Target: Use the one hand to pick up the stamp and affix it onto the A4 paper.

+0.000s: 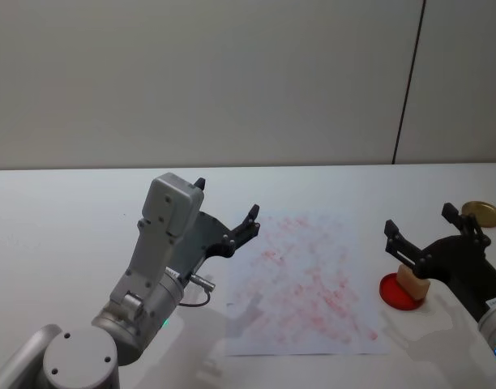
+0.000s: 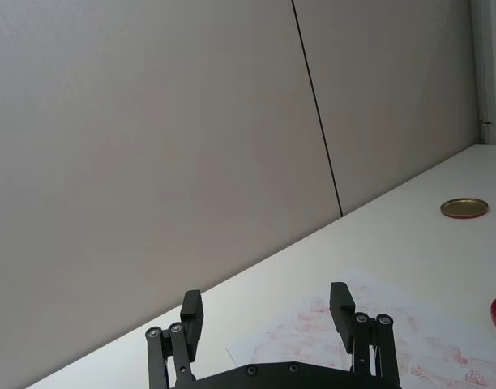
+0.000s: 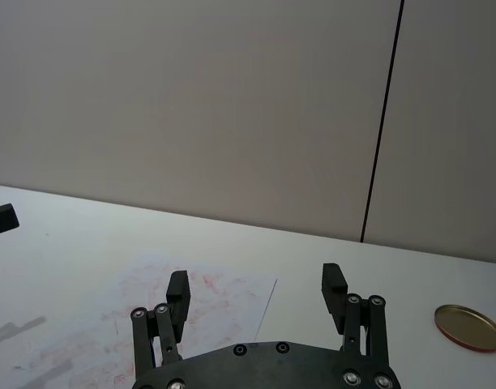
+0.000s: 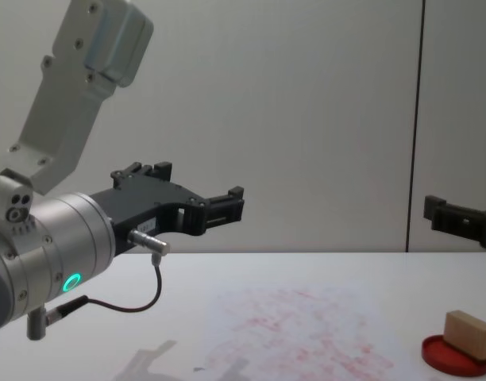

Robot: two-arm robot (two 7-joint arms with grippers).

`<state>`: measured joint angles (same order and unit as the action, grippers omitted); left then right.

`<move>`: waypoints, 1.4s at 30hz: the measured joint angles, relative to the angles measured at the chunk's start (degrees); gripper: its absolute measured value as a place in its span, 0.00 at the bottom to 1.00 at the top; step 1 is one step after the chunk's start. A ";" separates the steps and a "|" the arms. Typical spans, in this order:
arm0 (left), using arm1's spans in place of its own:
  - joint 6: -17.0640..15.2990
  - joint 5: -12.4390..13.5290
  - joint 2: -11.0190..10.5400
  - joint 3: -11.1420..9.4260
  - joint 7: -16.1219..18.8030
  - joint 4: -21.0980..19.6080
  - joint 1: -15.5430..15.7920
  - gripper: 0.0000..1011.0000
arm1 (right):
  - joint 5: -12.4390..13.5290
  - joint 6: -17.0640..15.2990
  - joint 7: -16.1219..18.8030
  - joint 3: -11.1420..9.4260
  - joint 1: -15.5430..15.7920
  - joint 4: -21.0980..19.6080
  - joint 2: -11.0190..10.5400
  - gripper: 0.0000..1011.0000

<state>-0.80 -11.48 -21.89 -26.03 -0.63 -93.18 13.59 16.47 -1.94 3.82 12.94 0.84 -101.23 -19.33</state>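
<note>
Two grippers, both with fingers spread wide and empty. The right gripper (image 1: 420,220) hangs above the one stamp (image 1: 412,282), which stands on one red disc (image 1: 390,291). One A4 paper (image 1: 309,284) lies to its left, toward the left gripper (image 1: 227,199).

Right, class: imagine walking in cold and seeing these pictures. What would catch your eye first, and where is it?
The white A4 paper, blotched all over with red print marks, lies mid-table. To its right the wooden stamp sits on a red disc, with the right gripper hanging above it, fingers open. The left gripper, also open, hovers by the paper's left edge.
</note>
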 joint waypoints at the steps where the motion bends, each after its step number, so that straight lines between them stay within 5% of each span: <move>1: 0.00 0.00 0.00 0.00 0.00 0.00 0.00 0.98 | 0.00 0.00 0.00 0.00 0.00 0.00 0.00 0.99; 24: 0.00 0.00 0.00 0.00 0.00 0.00 0.00 0.98 | -0.02 -0.37 0.32 -0.10 -0.05 0.31 -0.07 0.99; 42: 0.00 0.00 0.00 0.00 0.00 0.00 0.00 0.98 | 1.05 -4.40 4.58 -1.37 -0.66 4.61 -1.74 0.99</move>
<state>-0.80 -11.48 -21.89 -26.02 -0.63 -93.18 13.59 17.52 -6.35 8.40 11.57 0.18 -96.62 -21.07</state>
